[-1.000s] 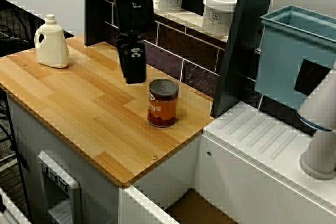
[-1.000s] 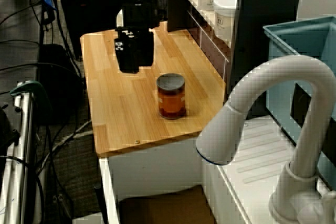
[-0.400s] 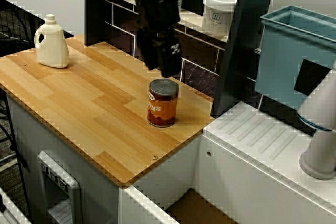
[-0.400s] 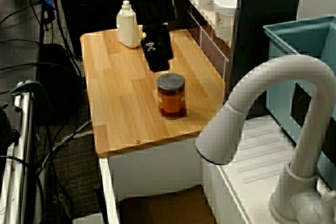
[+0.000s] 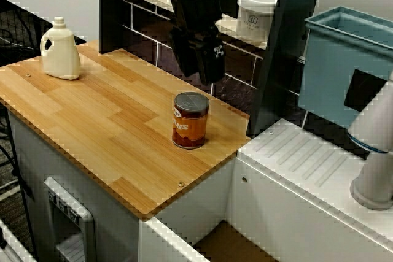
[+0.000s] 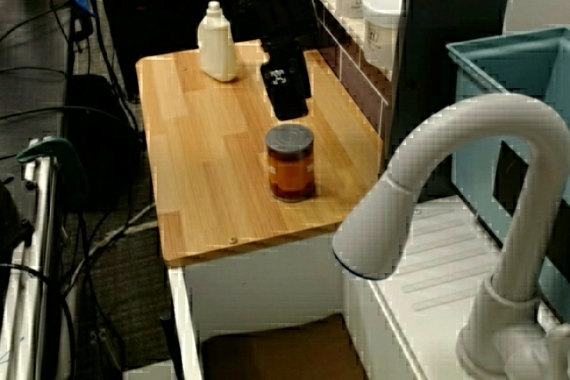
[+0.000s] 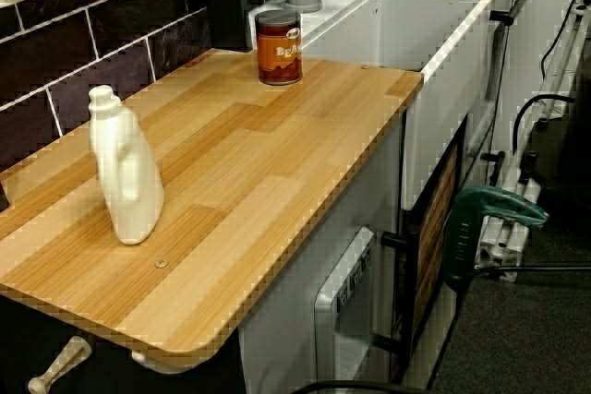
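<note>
In the view from above, the black gripper point(image 5: 209, 73) is hanging in the upper middle of the frame, just above and behind the orange can point(image 5: 190, 121), clear of it. Its jaws are showing as one dark block, so their gap cannot be told. The can is standing upright near the right edge of the wooden counter point(image 5: 92, 121), and a white bottle point(image 5: 59, 50) is sitting at upper left.

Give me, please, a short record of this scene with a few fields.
counter: wooden
orange can: upright, lid on, near one end
end effector: in the air over the orange can, slightly toward the wall, apart from it; open or shut unclear
white bottle: upright at the opposite end
white tub: on the shelf behind
</note>
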`<action>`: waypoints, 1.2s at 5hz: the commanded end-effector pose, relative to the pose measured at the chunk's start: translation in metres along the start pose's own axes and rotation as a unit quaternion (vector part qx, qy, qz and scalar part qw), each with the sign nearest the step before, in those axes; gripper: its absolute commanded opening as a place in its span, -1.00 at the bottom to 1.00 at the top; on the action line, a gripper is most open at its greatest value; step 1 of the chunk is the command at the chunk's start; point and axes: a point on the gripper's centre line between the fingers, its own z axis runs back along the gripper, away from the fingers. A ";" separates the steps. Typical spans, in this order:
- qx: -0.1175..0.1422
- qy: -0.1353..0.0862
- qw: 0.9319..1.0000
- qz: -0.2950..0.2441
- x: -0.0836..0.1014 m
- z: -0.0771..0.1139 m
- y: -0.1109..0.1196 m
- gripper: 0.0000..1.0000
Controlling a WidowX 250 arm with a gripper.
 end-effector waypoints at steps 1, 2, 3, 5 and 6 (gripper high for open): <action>0.017 -0.042 0.999 0.023 0.023 -0.006 0.010 1.00; 0.024 -0.034 0.999 0.024 0.028 -0.018 0.011 1.00; 0.027 -0.030 0.999 0.025 0.033 -0.026 0.014 1.00; 0.033 -0.016 0.999 0.027 0.025 -0.041 0.020 1.00; 0.034 -0.015 0.999 0.024 0.015 -0.039 0.019 1.00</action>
